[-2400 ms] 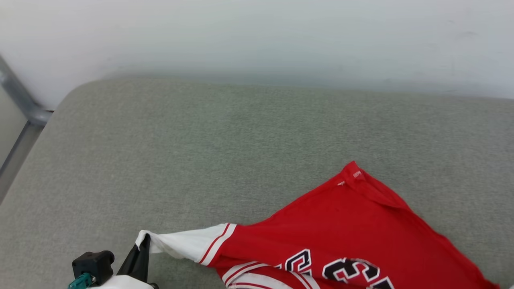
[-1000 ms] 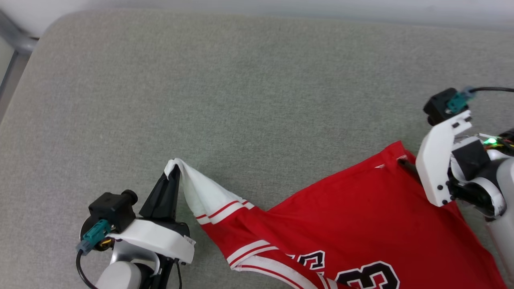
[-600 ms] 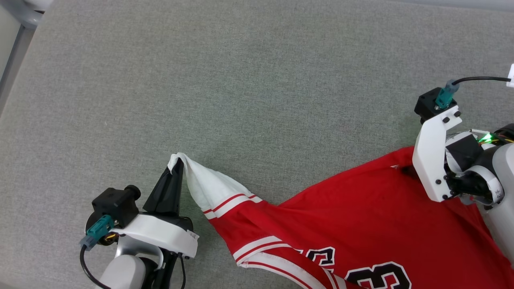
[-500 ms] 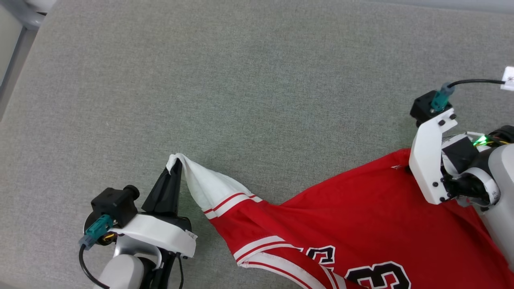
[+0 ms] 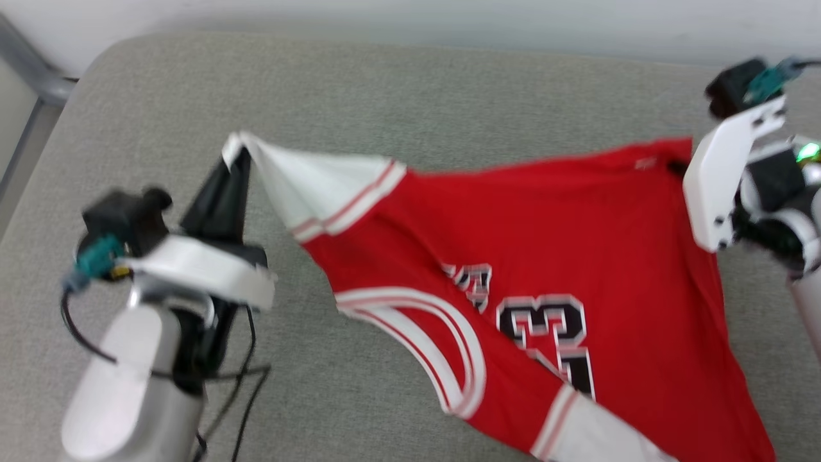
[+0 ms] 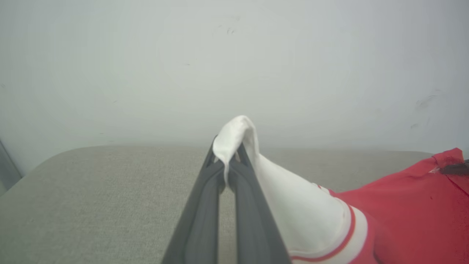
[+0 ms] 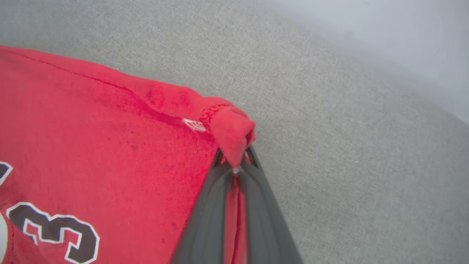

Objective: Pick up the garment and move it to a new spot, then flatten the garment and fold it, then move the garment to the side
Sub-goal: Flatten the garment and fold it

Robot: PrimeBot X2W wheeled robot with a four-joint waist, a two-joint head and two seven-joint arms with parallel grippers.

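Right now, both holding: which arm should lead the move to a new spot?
Left, likely: left jaws are shut on the white sleeve tip of the garment, with bare cushion open beside them. Right jaws grip the red corner by the head view's edge.

**Head view.** The camera sat high, facing forward and down onto the grey cushion (image 5: 410,96). The pale wall (image 5: 449,19) ran as a strip along the top edge.

**Left wrist view.** The camera sat close behind the left gripper (image 6: 226,165), which rose from bottom centre. It faced almost level, with the wall across the upper half.

**Right wrist view.** The camera sat equally close behind the right gripper (image 7: 234,168) and tilted down over the cushion, with the wall in the upper right corner.

All three views shared the garment (image 5: 551,244), the cushion and the wall. The red corner at the left wrist view's right edge appeared at the right wrist view's centre.
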